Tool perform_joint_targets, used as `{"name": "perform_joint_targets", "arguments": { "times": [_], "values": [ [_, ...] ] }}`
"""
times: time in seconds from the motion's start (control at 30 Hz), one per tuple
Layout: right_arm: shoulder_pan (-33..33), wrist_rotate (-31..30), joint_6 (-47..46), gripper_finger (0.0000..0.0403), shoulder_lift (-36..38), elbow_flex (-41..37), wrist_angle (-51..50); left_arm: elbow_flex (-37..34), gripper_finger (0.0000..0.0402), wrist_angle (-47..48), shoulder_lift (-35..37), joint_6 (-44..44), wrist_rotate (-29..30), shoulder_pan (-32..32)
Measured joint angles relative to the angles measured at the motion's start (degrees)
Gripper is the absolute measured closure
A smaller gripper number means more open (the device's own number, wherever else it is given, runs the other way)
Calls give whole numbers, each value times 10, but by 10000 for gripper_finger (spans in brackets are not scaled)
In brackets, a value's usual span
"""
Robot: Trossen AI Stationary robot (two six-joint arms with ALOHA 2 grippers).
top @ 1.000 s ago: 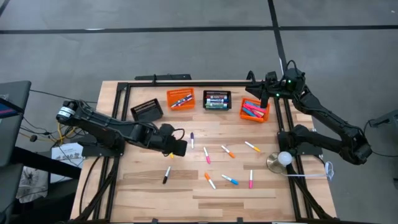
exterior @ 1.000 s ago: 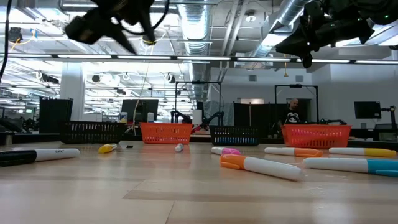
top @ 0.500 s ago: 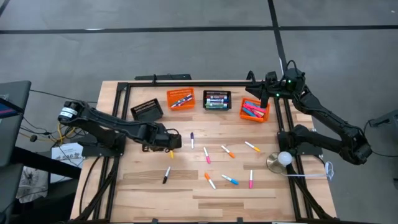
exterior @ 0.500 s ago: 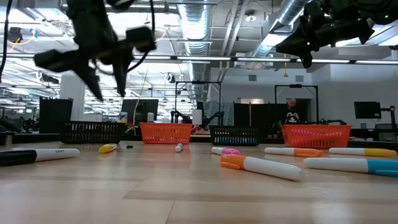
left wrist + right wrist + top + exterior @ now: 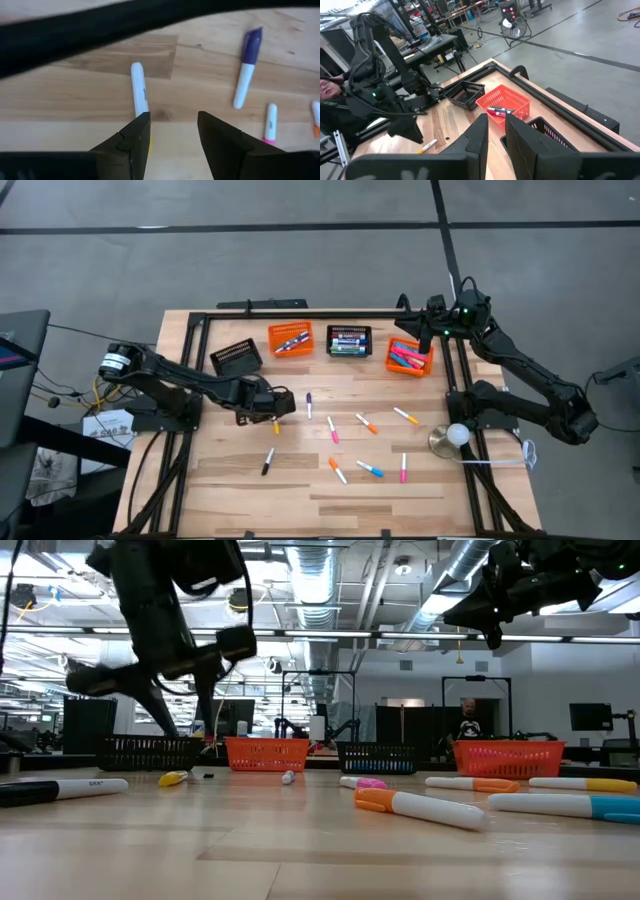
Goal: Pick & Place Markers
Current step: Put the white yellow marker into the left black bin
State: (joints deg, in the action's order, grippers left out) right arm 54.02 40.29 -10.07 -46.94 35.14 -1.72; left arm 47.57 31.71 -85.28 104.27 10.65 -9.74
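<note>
Left claw (image 5: 272, 412) is down low over the tabletop (image 5: 300, 480), fingers (image 5: 131, 145) spread apart with nothing between them, sitting right over a white marker with a yellow cap (image 5: 139, 97). From the left wrist cam the yellow end is mostly tucked behind one finger, so you only get a sliver of it. A thick black cable (image 5: 100, 30) cuts across that view and blocks a good chunk of the wood behind it.

Right claw (image 5: 405, 330) is parked up high at the back right, above the orange basket with pink markers (image 5: 409, 356). Its fingers (image 5: 475, 140) are nearly together and I can't see anything pinched in there.

Rest of the markers are scattered loose mid-table: a purple-capped one (image 5: 247, 65) just beside the left claw, a black one (image 5: 268, 462) nearer the front, plus a bunch of orange, pink and blue ones (image 5: 370, 470) off to the right. Too small from above to tell most cap colours for sure.

Along the back edge there's a black basket (image 5: 236, 358) tilted on its own, an orange basket (image 5: 290, 340) with a few markers, and a black basket (image 5: 349, 342) holding some too. A round metal thing with a white ball (image 5: 452, 438) sits near the right edge, can't tell what it is. A person (image 5: 468, 722) is way off in the room behind.
</note>
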Motion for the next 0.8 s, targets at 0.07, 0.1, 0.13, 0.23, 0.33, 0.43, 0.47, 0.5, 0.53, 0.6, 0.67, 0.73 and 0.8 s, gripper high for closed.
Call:
{"name": "perform_joint_targets", "arguments": {
  "times": [0.07, 0.1, 0.13, 0.23, 0.33, 0.43, 0.47, 0.5, 0.53, 0.6, 0.67, 0.73, 0.8],
  "values": [
    [0, 0, 0, 346, 0, 0, 0, 0, 239, -20, -21, 0, -3, 2],
    [0, 0, 0, 346, 0, 0, 0, 0, 239, -30, -30, 0, -9, 2],
    [0, 0, 0, 346, 0, 0, 0, 0, 239, -36, -39, 1, -18, 2],
    [0, 0, 0, 346, 0, 0, 0, -1, 239, -35, -63, 2, -38, 1],
    [0, 0, 0, 346, 0, 0, 0, -1, 239, -37, -71, 2, -41, 1],
    [0, -1, 0, 346, 0, 0, 0, -1, 239, -37, -70, 2, -39, 1],
    [0, 0, 0, 346, 0, 0, 0, -1, 239, -37, -70, 2, -39, 1],
    [0, -1, 0, 346, 0, 0, 0, -1, 239, -37, -70, 2, -39, 1],
    [0, 0, 0, 346, 0, 0, 0, -1, 239, -36, -70, 2, -39, 2],
    [0, -1, 0, 346, 0, 0, 0, -1, 239, -36, -75, 2, -39, 2],
    [0, 0, 0, 346, 0, 0, 0, -1, 239, -34, -84, 2, -40, 2],
    [0, 0, 0, 346, 0, 0, 0, 0, 239, -33, -94, 2, -49, 2],
    [0, 0, 0, 346, 0, 0, 0, 2, 239, -37, -104, 2, -55, 2]
  ]
}}
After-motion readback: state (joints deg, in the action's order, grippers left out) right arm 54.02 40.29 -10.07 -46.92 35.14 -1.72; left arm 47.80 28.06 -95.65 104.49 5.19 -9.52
